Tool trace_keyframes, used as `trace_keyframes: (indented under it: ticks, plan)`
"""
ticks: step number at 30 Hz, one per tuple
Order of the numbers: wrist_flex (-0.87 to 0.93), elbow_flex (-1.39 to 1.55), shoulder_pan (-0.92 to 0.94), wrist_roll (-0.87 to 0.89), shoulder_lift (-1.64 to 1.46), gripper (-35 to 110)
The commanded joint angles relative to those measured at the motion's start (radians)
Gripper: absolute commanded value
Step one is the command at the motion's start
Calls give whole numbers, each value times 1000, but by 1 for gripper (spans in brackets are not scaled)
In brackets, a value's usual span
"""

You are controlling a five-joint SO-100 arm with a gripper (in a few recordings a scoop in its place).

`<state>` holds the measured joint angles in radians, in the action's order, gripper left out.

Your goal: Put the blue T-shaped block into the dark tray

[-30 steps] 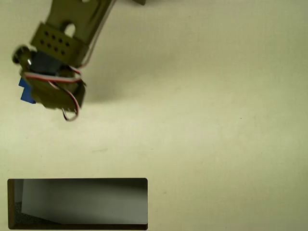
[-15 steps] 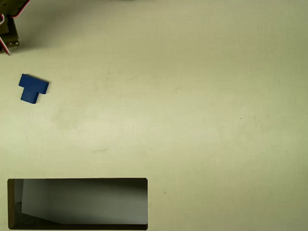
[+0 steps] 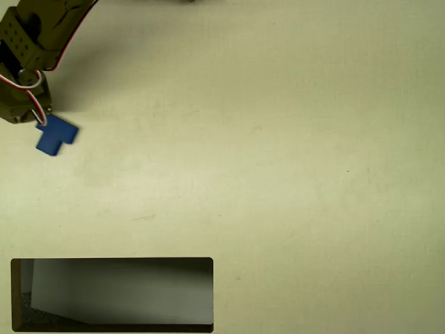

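The blue T-shaped block lies flat on the pale table at the left edge of the overhead view. My olive-green arm reaches in from the top left corner, and its gripper sits right at the block's upper left corner, with the red and white wires hanging over that corner. The wrist body hides the fingers, so how they stand around the block is unclear. The dark tray rests at the bottom left, well below the block, with a grey inside and nothing in it.
The pale tabletop stretches open to the right and between the block and the tray. The arm's shadow falls across the top left.
One second ago the arm covered the block, then it pulled away to the top left corner. Now it is back at the block, which sits slightly lower and to the right, and turned a little.
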<state>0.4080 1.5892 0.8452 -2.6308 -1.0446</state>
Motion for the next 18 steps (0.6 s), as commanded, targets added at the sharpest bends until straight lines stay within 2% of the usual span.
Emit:
trace_keyframes:
  ticks: [1,10,18]
  plan:
    - [-43,35,-41,37,-54,0]
    - [-163,121,-156,153,-69,0]
    - [-173,160,-276,284,-97,0]
